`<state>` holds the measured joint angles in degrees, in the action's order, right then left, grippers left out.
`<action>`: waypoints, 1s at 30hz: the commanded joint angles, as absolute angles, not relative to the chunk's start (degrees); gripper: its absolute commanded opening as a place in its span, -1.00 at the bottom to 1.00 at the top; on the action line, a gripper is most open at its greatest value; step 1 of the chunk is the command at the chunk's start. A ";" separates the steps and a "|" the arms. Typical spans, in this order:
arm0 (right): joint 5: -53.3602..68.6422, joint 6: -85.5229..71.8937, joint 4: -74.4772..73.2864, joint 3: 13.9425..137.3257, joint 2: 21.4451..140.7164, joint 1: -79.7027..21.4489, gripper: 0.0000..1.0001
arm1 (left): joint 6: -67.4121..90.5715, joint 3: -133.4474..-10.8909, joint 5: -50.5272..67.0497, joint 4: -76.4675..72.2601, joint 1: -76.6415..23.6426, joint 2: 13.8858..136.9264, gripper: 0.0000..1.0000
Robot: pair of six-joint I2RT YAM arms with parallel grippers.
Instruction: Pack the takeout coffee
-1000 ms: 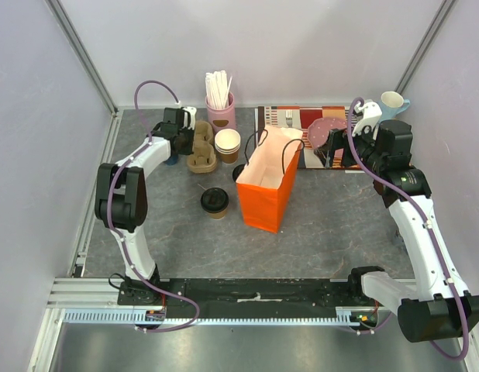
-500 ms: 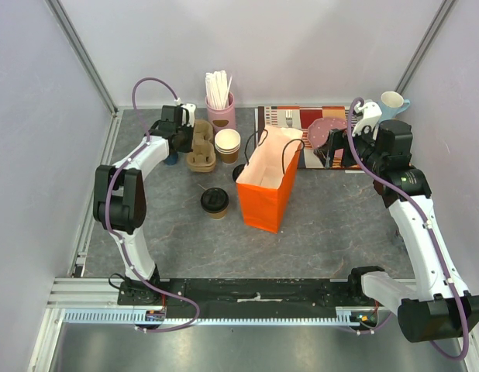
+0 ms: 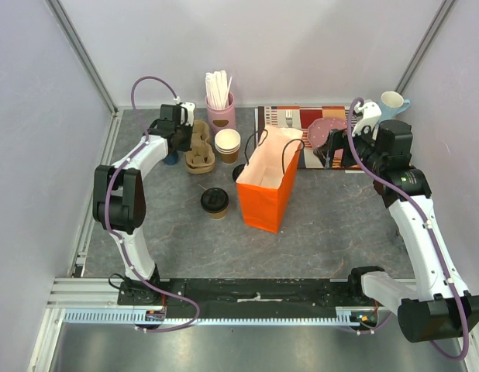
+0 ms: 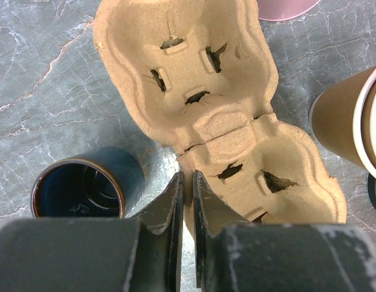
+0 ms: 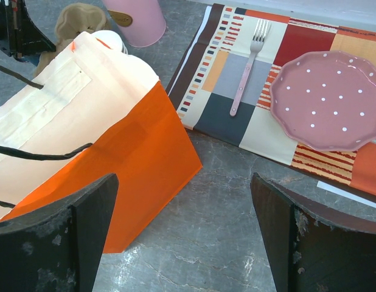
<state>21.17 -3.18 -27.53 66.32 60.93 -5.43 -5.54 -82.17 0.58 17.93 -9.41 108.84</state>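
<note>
Takeout coffee: one brown cup with a black lid, the takeout coffee [image 3: 215, 201], standing upright on the counter [image 3: 332, 225].
Bag: one orange paper bag [image 3: 264, 194] with black cord handles, upright and open at the top, just right of the coffee.
Cup carrier: one moulded-pulp cup carrier [image 4: 200, 79], two wells showing, both empty.
Lidless cups: one stack of paper cups [image 3: 227, 143] just right of the carrier; two cream rims can be counted in the left wrist view.
Mugs: two, a dark blue mug [image 4: 84, 188] just left of the carrier and a pale mug [image 3: 393, 101] at the far right corner.
Table setting: one striped placemat [image 5: 236, 115] carrying one pink dotted plate [image 5: 331, 100] and one pink-handled fork [image 5: 247, 64].
Stirrers: one pink holder [image 3: 221, 116] full of wooden sticks, behind the carrier.
Writing: the holder bears a brown oval label; its text is too small to read.
Left claw: the left claw [image 4: 187, 179] has its fingers almost together, pinching the left rim of the carrier.
Right claw: the right claw [image 5: 182, 243] is spread wide and holds nothing, above the counter to the right of the bag.
Coffee against the claws: nearer the arm bases than the carrier, apart from the left claw and well apart from the right, with the bag standing between the coffee and the right claw.
</note>
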 commanded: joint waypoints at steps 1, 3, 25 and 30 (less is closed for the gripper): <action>22.50 -2.37 -26.72 67.68 60.03 -5.80 0.96 | -6.77 -84.38 2.02 18.02 -9.14 108.72 -0.81; 22.50 -2.29 -26.72 67.76 59.94 -5.80 0.97 | -6.59 -84.46 2.28 18.19 -9.05 108.55 -0.95; 22.68 -2.64 -27.42 69.17 60.38 -5.89 0.96 | -7.20 -79.72 7.47 12.92 -8.88 97.38 -0.96; 22.68 -2.64 -27.60 69.52 60.29 -5.89 0.96 | -8.87 -80.68 7.12 13.01 -8.88 96.24 -0.95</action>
